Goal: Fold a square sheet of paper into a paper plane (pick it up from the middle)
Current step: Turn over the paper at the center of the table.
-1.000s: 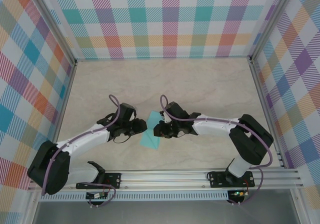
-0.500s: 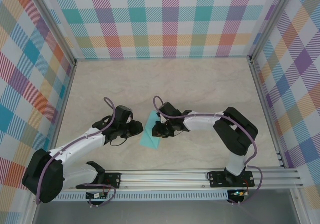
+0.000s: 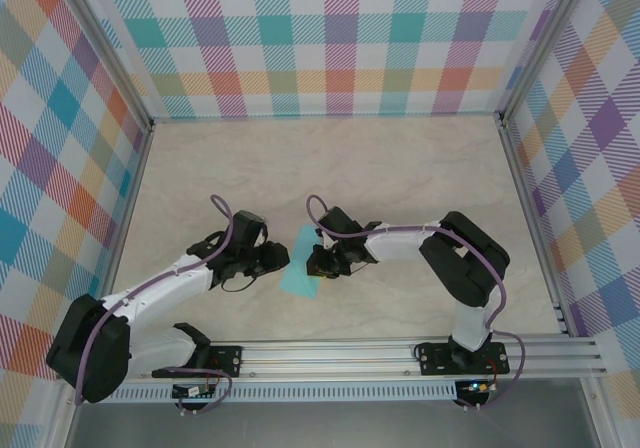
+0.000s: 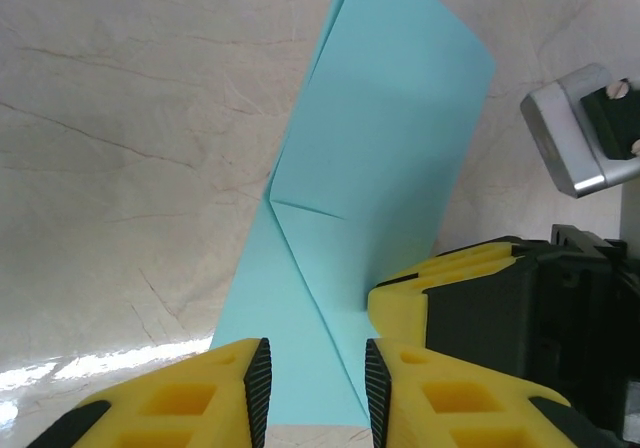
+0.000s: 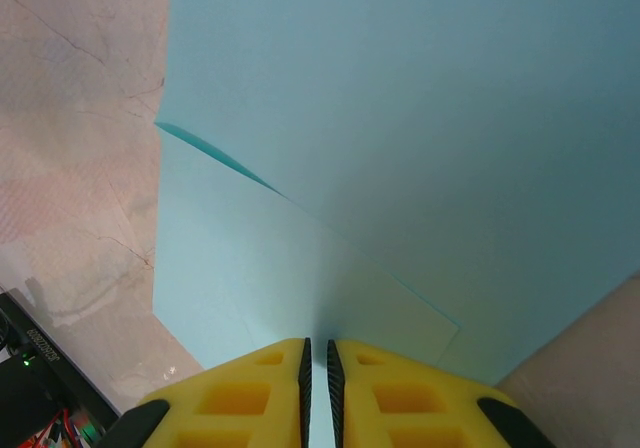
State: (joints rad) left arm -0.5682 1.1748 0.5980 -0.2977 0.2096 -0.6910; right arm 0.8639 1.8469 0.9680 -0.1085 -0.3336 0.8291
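Checked pastel walls point(image 3: 340, 48) enclose a pale, marble-patterned counter point(image 3: 420, 168), with an aluminium rail point(image 3: 400, 353) along its near edge. The sheet of paper point(image 3: 298, 276), turquoise and already partly folded, lies at about 7 o'clock from the counter's middle, between the two arms.

The left tool point(image 3: 279, 258) sits at the sheet's 9 o'clock side. In the left wrist view its yellow fingers point(image 4: 230, 388) stand a narrow gap apart over the sheet's point(image 4: 380, 168) near edge; teal shows between them and nothing is pinched. A crease runs from the sheet's middle towards 5 o'clock, and a folded flap tapers to a point at 12 o'clock.

The right tool point(image 3: 316, 264) meets the sheet from its 3 o'clock side. In the right wrist view that tool point(image 5: 317, 353) is closed to a thin slit on the sheet point(image 5: 400, 118), teal showing in the slit, and a broad flap rises above a lower layer. From the left wrist camera, one of its yellow fingers point(image 4: 430, 283) rests on the sheet at 4 o'clock.
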